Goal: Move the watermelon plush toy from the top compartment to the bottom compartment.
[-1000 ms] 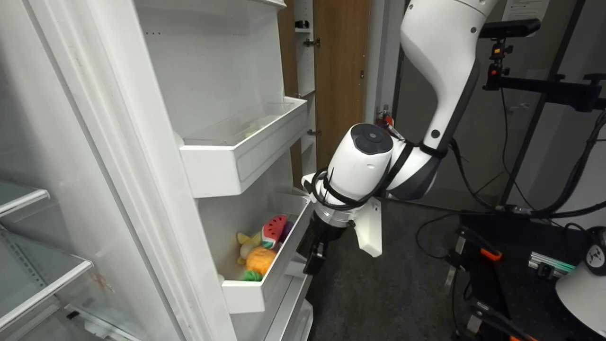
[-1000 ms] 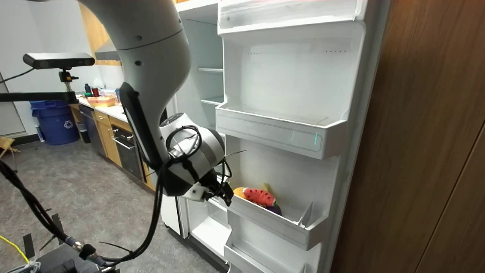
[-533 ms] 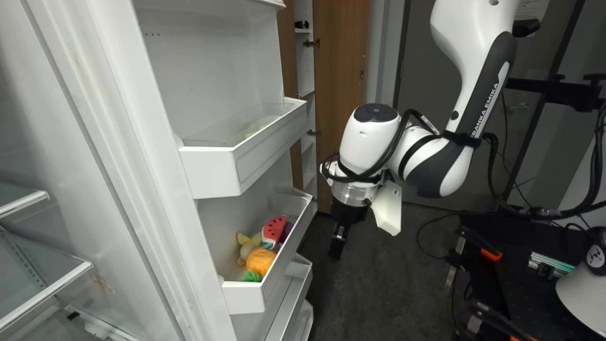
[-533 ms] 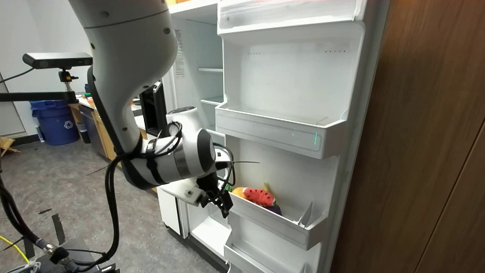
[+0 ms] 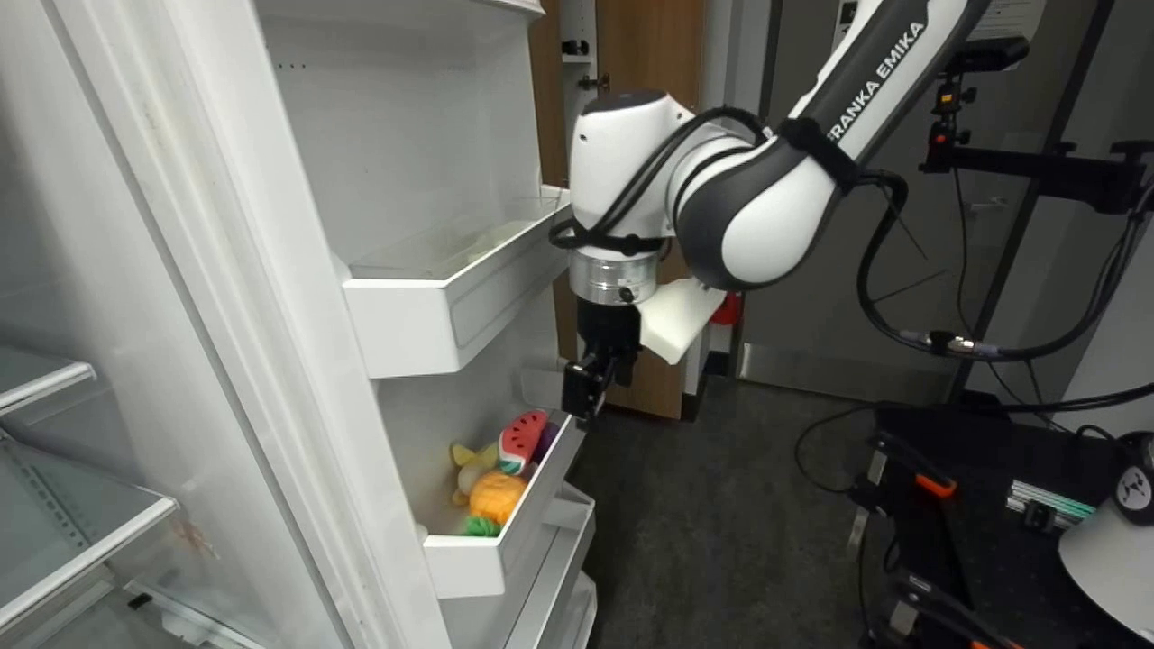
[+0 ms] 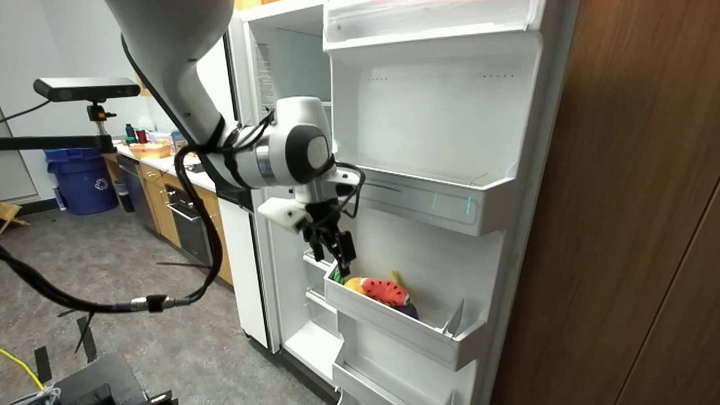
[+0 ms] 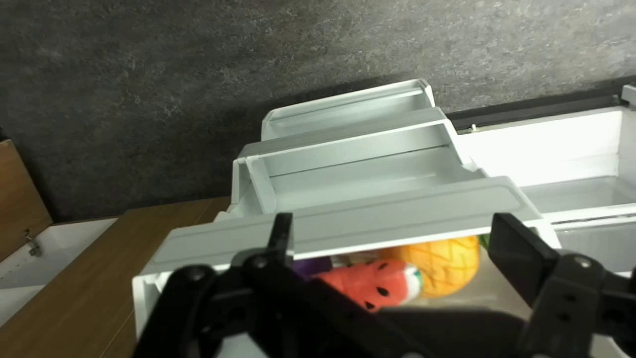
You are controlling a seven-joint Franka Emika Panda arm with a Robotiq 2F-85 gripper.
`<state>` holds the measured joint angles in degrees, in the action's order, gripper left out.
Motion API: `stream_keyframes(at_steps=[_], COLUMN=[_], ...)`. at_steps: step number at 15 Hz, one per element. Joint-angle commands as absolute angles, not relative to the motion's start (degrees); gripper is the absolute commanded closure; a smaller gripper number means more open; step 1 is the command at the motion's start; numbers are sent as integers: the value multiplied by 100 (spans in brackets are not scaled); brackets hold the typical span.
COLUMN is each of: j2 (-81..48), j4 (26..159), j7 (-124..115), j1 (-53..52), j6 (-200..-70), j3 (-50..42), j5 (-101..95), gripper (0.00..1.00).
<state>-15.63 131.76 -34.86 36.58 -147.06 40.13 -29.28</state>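
The watermelon plush toy (image 5: 523, 438), red with black seeds and a white-green rim, lies among other toys in a middle compartment (image 6: 388, 322), a white door bin. In the wrist view the watermelon (image 7: 372, 284) shows between my fingers, partly covered by the gripper's black linkage. My gripper (image 6: 332, 260) is open, with nothing in it, and hangs pointing down above this bin's front rim, apart from the toys. Below is the bottom compartment (image 7: 357, 171), another white bin with a shallow front wall; no toy shows in the part of it that I see.
Beside the watermelon are an orange pineapple plush (image 7: 444, 263), a purple toy (image 6: 407, 310) and a yellow plush (image 5: 469, 460). Another white bin (image 5: 505, 306) juts out over the toys, close to my wrist. A divider (image 6: 454, 318) stands in the toys' bin. A wooden cabinet (image 6: 630, 169) flanks the door.
My gripper first swung away from the door, then rose and came back toward it, now higher and more upright, above the rim of the toys' bin. The toys have not moved.
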Motion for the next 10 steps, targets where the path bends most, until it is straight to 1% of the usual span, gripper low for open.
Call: stream_keyframes(at_steps=[1, 3, 4, 5, 6, 10], j2=[-1383, -1404, -1161, -1254, -1237, -1180], j4=[12425, 12098, 12154, 12284, 12205, 12175], j7=[-3477, -3400, -3020, -3192, -3145, -3032], j1=[2204, 1321, 946, 592, 371, 266], j6=[-13801, -13586, -13546, -13851, -13764, -13728], j3=[3343, 2752, 2248, 1961, 1772, 1548], j5=[-2064, -1856, -1542, -1541, -1475, -1452], gripper=[0, 0, 0, 0, 0, 0])
